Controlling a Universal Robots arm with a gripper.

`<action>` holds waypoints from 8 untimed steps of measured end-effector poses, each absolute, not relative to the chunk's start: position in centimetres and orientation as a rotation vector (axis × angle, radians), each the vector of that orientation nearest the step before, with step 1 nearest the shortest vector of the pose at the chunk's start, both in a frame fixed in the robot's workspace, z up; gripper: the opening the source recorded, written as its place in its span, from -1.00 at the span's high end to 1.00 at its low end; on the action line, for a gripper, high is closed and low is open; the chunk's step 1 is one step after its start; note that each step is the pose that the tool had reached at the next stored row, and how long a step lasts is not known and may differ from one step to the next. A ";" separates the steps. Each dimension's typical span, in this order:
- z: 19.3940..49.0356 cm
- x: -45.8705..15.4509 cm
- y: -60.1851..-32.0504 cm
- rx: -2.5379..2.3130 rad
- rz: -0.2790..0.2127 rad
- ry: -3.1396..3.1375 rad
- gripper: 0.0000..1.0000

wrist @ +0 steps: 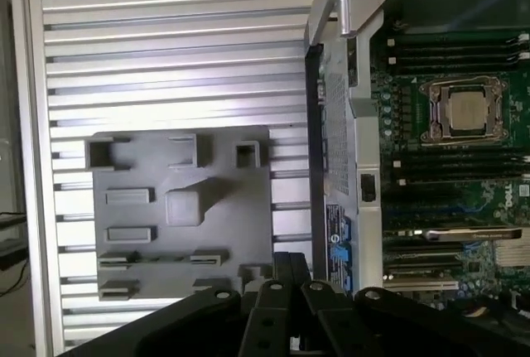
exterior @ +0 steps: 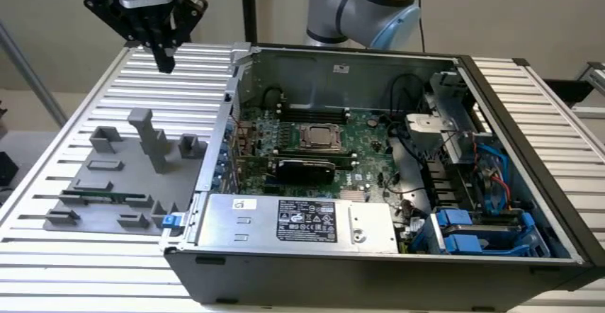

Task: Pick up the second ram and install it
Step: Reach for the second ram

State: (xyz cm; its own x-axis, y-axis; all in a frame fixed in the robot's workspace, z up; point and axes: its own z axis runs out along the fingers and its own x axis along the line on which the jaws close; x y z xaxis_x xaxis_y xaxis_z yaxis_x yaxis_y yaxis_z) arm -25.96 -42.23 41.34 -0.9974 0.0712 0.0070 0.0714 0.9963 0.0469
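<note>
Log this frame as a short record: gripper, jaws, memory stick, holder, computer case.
gripper: raised over the slatted table, apart from the holder
jaws: together, holding nothing
memory stick: lying in the holder, not yet picked up
holder: grey tray on the table, at the exterior view's left of the case
case: open, motherboard exposed

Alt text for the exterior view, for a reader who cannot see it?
The arm's tool hangs empty, fingers together, above the slatted table at the exterior view's upper left, apart from the second ram, which lies in the grey holder plate. At the exterior view's right stands an open computer case showing its motherboard.
</note>
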 end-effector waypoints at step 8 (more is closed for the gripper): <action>40.5 -29.0 -43.3 -0.112 -0.074 -3.133 1.00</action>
